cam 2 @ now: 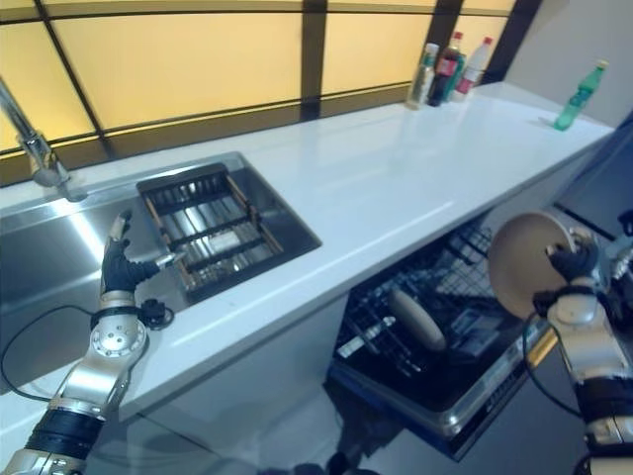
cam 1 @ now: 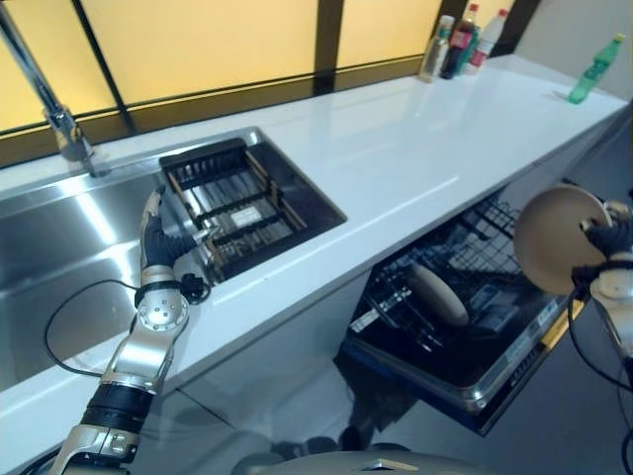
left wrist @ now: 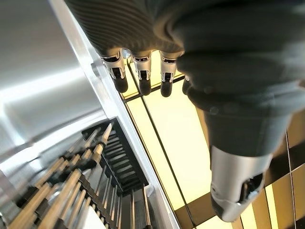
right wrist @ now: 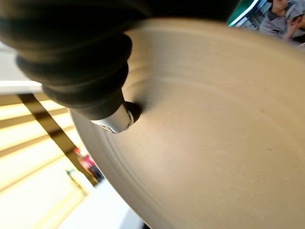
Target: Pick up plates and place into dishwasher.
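My right hand point(cam 2: 574, 265) is shut on a beige plate point(cam 1: 559, 237), pinching its rim and holding it upright above the right end of the open dishwasher rack point(cam 1: 465, 317). In the right wrist view the thumb point(right wrist: 114, 119) presses on the plate's face point(right wrist: 214, 133). A second beige plate point(cam 1: 439, 294) stands on edge in the rack. My left hand point(cam 1: 158, 233) hangs open with straight fingers point(left wrist: 143, 78) over the steel sink point(cam 1: 59, 247), beside the black dish rack point(cam 1: 237, 203) in the sink, holding nothing.
A white counter point(cam 1: 415, 148) runs between the sink and the dishwasher. A tap point(cam 1: 54, 109) stands at the back left. Several bottles point(cam 1: 460, 40) stand at the back of the counter, and a green bottle point(cam 1: 596, 69) at the far right. The dishwasher door point(cam 1: 495, 381) juts out low.
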Controlling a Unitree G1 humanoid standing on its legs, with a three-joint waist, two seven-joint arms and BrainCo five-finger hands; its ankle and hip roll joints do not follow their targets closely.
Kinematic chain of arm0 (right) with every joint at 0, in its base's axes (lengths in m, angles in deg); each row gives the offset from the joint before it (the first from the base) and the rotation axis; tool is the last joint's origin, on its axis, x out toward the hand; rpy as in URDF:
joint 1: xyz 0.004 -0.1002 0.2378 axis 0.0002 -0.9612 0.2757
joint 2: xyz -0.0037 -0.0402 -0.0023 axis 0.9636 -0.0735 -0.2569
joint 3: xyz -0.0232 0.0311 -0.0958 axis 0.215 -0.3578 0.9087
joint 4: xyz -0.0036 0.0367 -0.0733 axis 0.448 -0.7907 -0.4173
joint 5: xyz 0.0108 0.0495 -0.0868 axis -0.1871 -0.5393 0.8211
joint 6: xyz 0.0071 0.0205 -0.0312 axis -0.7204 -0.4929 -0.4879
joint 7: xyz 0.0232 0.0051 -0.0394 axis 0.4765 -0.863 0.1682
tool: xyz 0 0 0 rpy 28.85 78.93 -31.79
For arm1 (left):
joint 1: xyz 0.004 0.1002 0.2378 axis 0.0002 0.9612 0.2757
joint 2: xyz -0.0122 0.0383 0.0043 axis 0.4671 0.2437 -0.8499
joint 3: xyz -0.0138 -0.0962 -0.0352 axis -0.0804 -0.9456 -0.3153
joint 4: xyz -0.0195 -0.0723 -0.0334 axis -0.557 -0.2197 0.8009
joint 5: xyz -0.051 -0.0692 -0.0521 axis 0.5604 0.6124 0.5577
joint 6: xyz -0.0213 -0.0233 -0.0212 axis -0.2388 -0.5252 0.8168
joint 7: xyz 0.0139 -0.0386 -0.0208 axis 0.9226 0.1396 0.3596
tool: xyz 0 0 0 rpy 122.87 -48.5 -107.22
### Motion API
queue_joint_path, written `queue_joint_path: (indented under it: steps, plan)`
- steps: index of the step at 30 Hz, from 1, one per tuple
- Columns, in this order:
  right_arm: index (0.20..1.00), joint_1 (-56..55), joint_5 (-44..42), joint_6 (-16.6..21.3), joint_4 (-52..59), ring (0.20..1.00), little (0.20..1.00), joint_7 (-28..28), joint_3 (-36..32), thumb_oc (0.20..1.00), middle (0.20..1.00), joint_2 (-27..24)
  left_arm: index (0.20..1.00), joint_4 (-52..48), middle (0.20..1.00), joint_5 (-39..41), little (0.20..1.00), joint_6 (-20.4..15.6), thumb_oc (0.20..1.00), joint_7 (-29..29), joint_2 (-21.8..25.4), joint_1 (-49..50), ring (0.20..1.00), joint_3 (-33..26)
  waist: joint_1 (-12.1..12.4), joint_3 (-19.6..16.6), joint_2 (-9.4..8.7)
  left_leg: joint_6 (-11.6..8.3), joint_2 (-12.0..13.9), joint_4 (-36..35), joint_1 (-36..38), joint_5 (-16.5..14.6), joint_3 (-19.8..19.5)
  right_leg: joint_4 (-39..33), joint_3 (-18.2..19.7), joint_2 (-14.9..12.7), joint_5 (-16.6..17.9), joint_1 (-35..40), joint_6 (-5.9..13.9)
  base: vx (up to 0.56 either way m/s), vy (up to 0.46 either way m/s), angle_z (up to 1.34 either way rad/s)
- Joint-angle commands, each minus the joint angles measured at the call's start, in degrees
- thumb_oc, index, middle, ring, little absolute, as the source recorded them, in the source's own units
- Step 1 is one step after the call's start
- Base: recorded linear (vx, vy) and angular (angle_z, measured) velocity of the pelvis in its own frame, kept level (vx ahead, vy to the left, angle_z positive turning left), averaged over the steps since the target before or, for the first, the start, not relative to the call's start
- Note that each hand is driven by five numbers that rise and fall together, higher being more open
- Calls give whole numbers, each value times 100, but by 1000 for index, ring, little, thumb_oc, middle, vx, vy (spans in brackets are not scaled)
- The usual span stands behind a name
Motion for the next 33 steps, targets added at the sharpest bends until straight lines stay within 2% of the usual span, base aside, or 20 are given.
queue_joint_path:
  steps: [1, 5, 7, 11, 15, 18, 22, 26, 29, 33]
  plan:
    - [200, 592, 203, 278, 104, 200, 200, -208, -73, 200, 200, -267, 1000, -38, 1000, -447, 1000, -189, 1000, 13, 496, 232, 1000, -52, 257, -119, -58, 633, -402, 1077, -902, -706, -237, 854, 180, 128, -340, -632, 319, 27, -396, 9]
    - [200, 1004, -62, 138, 34, 200, 200, -649, 285, 200, 200, -255, 1000, -30, 1000, -144, 1000, -134, 1000, -81, 853, -240, 1000, -40, 349, 266, -64, 552, -315, 1830, -1707, -790, -221, 1109, -8, 232, -548, -880, 168, -79, -338, 10]
    - [200, 1008, -134, 42, 47, 200, 200, -746, 333, 200, 200, -249, 1000, -53, 1000, -144, 1000, -39, 1000, 44, 943, -306, 1000, -49, 405, 410, -16, 474, -268, 1902, -1813, -686, -286, 1164, -165, 266, -620, -846, 76, 57, -238, 25]
    - [200, 581, 29, -31, 169, 200, 200, -701, 117, 200, 200, -206, 1000, -231, 1000, -274, 1000, -5, 1000, 297, 925, 81, 1000, -301, 491, 408, 44, 307, -180, 1854, -1779, -522, -344, 1130, -350, 273, -710, -687, -3, 138, -142, 25]
    - [200, 310, 297, -71, 70, 200, 200, -637, -37, 200, 200, -142, 1000, -257, 1000, -486, 1000, -109, 1000, 507, 836, 477, 1000, -512, 566, 397, 82, 157, -52, 1766, -1637, -388, -341, 1054, -461, 260, -711, -486, -11, 149, -98, 21]
    - [200, 427, 534, -234, -76, 200, 200, -818, 105, 200, 200, -118, 1000, -210, 1000, -566, 1000, -129, 1000, 565, 997, 545, 1000, -570, 643, 439, 35, 57, 52, 1800, -1721, -327, -373, 1098, -476, 281, -713, -518, 18, 33, -160, 15]
    - [200, 1071, 401, -394, -295, 200, 200, -1292, 529, 200, 200, -182, 1000, 13, 1000, -349, 1000, -141, 1000, 375, 1475, 125, 1000, -462, 649, 643, -33, 6, 88, 2044, -2274, -341, -409, 1315, -520, 324, -736, -982, 53, -222, -142, 8]
    - [200, 1774, 57, -474, -536, 200, 200, -1853, 951, 200, 200, -272, 1000, 336, 1000, -36, 1000, -127, 1000, 179, 1982, -616, 1000, -195, 592, 866, 46, -18, 78, 2185, -2936, -286, -497, 1507, -613, 381, -751, -1617, 81, -324, -86, 3]
    - [200, 1957, 111, -503, -656, 200, 200, -2025, 1157, 200, 200, -333, 1000, 463, 1000, 48, 1000, -90, 1000, 0, 2085, -804, 1000, -126, 552, 962, 144, -38, 50, 2120, -3115, -204, -526, 1521, -611, 393, -766, -1817, 59, -161, 6, 1]
    - [200, 2100, 337, -496, -1004, 200, 200, -2362, 1381, 200, 200, -418, 1000, 637, 1000, 33, 1000, -113, 1000, -133, 2135, -1017, 1000, -71, 535, 1018, 177, -49, -4, 2113, -3364, -178, -556, 1485, -613, 403, -757, -2037, 56, -144, -20, 0]
